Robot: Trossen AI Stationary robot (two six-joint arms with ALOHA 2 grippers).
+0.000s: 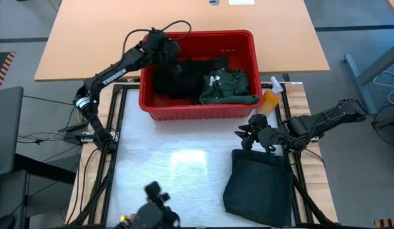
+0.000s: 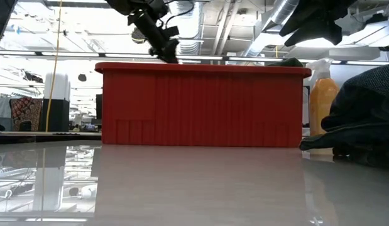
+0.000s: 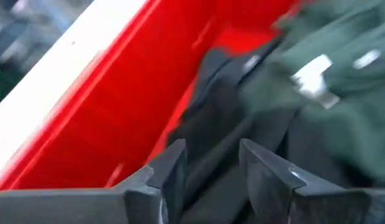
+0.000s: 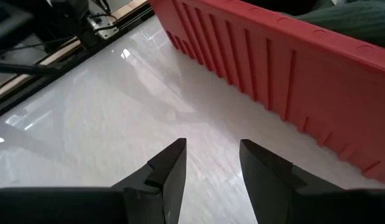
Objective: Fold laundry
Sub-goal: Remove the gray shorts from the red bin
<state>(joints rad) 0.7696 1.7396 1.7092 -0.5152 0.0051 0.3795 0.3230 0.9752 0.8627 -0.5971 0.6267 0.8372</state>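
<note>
A red basket [image 1: 197,105] at the table's far side holds a black garment [image 1: 177,76] and a dark green one [image 1: 232,86] with a white label [image 3: 313,78]. My left gripper [image 1: 166,56] reaches into the basket's far left corner. It is open, its fingers [image 3: 173,171] just above the black garment [image 3: 217,124], about level with the rim [image 2: 169,53]. A folded dark garment [image 1: 257,184] lies flat on the table's near right. My right gripper [image 1: 247,135] hovers open at that garment's far edge, over bare table [image 4: 211,162].
An orange spray bottle [image 1: 271,98] stands at the basket's right near corner, close to my right arm [image 2: 321,94]. The white table top [image 1: 177,165] lies bare between the basket and the near edge, left of the folded garment. A dark operator's control arm shows at the near edge.
</note>
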